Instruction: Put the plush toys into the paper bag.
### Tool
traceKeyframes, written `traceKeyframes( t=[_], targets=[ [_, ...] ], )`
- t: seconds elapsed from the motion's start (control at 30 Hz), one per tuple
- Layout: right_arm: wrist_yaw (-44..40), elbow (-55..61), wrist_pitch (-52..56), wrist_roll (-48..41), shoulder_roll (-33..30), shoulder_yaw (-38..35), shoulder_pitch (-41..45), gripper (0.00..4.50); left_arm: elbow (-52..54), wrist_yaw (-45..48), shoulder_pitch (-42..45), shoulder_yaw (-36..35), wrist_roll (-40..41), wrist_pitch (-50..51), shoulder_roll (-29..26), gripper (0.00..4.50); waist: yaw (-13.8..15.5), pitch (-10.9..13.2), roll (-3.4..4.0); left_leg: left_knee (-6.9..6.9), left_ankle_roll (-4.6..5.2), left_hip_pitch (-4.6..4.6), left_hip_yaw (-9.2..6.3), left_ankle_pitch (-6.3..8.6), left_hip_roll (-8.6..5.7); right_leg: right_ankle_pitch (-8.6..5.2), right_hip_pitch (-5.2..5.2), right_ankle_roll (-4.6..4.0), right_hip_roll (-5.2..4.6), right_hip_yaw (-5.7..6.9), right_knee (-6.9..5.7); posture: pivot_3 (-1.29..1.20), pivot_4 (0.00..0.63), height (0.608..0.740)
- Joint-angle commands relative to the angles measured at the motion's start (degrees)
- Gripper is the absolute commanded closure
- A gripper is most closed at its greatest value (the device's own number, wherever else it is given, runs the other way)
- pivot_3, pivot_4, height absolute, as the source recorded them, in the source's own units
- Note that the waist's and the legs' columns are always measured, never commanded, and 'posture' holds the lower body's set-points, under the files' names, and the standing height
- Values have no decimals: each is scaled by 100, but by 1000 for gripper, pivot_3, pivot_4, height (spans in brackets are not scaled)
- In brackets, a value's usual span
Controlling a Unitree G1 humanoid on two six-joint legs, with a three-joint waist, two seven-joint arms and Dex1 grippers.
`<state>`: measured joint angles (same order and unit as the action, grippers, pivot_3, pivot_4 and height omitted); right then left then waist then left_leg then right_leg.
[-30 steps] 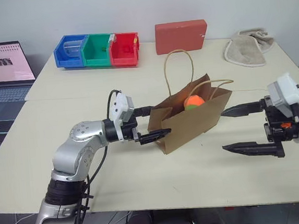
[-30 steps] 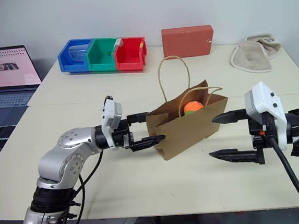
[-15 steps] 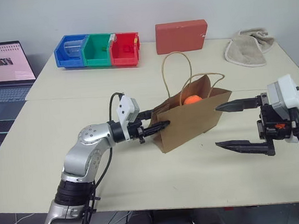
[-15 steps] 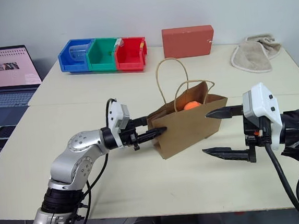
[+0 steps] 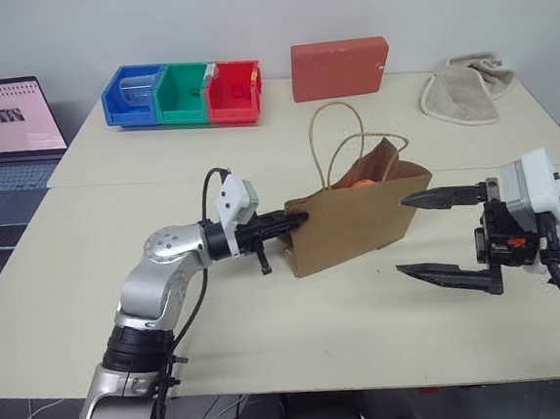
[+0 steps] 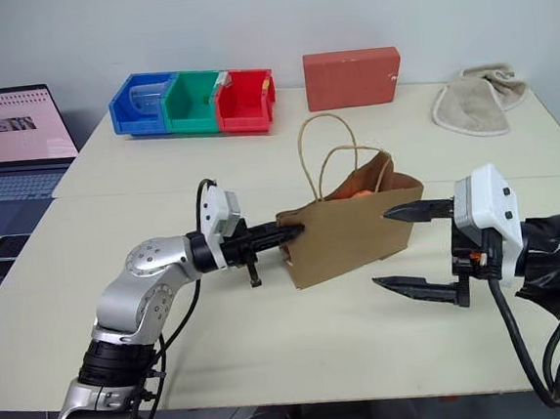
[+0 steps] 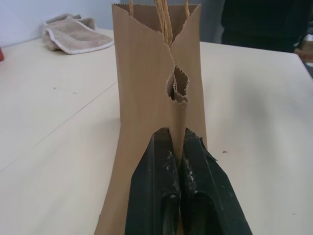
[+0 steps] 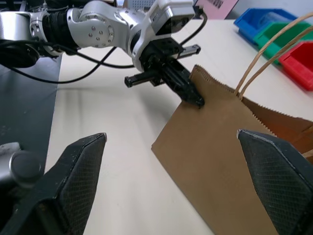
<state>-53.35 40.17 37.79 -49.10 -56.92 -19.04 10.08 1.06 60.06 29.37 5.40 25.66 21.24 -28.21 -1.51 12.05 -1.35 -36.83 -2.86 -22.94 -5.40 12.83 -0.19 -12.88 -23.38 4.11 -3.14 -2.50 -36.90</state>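
Note:
The brown paper bag (image 5: 359, 220) stands upright in the middle of the table, its two loop handles up. A bit of an orange plush toy (image 5: 361, 180) peeks from its mouth. My left gripper (image 5: 296, 220) is level and shut on the bag's left edge, and in the left wrist view the black fingers (image 7: 161, 186) pinch the paper fold (image 7: 146, 73). My right gripper (image 5: 400, 235) hangs open at the bag's right end, with one finger by the rim and one low near the table. In the right wrist view its fingers (image 8: 80, 164) spread wide around the bag (image 8: 220, 147).
At the back of the table stand blue, green and red bins (image 5: 182, 94), a red box (image 5: 339, 67) and a beige cloth (image 5: 464, 88). A laptop (image 5: 3, 131) sits at far left. A person in dark clothes (image 7: 259, 22) stands beyond the table.
My left gripper has closed on the bag's left edge. The bag has stood up straighter and its mouth has narrowed, hiding most of the orange toy. The right gripper stays open.

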Motion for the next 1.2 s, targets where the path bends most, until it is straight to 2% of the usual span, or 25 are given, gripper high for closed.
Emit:
traceKeyframes(
  t=[0.03, 0.17, 0.43, 0.57, 0.83, 0.97, 1.1, 1.2],
  targets=[
    [19, 202, -101, -43, -36, -308, -151, 0, -275, 507, 308, -112, 149, -142, -106, 4444, 0, 0, 0, 0, 0, 0, 0, 0, 0, 0, 0, 0, 0, 0, 0, 0, 150, 740],
    [114, 379, 19, -255, -28, -788, -496, 0, -885, 1042, 768, -166, 391, -86, 19, 4444, 4, 0, 0, 0, 0, -1, -1, 0, -1, 0, 0, 0, 0, 1, 0, 0, 150, 740],
    [65, 637, 195, -437, -3, -2218, -1581, 0, -2200, 1892, 1569, 157, -131, -823, 192, 4444, 35, -1, -2, -1, 0, -3, -6, 0, -4, 2, 3, 3, 0, 3, 1, 0, 150, 740],
    [96, 693, 185, -432, -22, -2433, -1836, 0, -2440, 2050, 1676, 186, -272, -1037, 269, 4444, 15, -1, -2, -1, 0, 0, -4, 0, -2, 2, 4, 3, 0, 1, -1, 0, 150, 740],
    [238, 626, 46, -355, 17, -2204, -1778, 0, -2609, 1908, 1759, 162, -586, -1151, 262, 4444, 13, -1, -2, -1, 0, -1, -6, 0, -3, 3, 5, 5, 0, 2, 0, 0, 150, 740],
    [313, 583, -28, -312, 65, -2093, -1764, 0, -2522, 2112, 1824, 102, -550, -1109, 129, 3588, 12, -1, -2, -1, 0, -1, -7, 0, -3, 3, 5, 5, 0, 2, 1, 0, 150, 740],
    [295, 494, -151, -156, 90, -1965, -1756, 0, -2241, 2186, 1766, 56, -534, -1083, -56, 2390, 3, -1, -2, 0, 0, -1, -8, 0, -2, 3, 5, 6, 0, 3, 0, 0, 150, 740],
    [220, 266, -257, 1, 21, -1903, -1635, 0, -1800, 2144, 1400, -10, -566, -1056, -366, 1474, -13, -1, -2, 0, 0, 0, -7, 0, -2, 3, 5, 6, 0, 2, 0, 0, 150, 740]
  ],
)
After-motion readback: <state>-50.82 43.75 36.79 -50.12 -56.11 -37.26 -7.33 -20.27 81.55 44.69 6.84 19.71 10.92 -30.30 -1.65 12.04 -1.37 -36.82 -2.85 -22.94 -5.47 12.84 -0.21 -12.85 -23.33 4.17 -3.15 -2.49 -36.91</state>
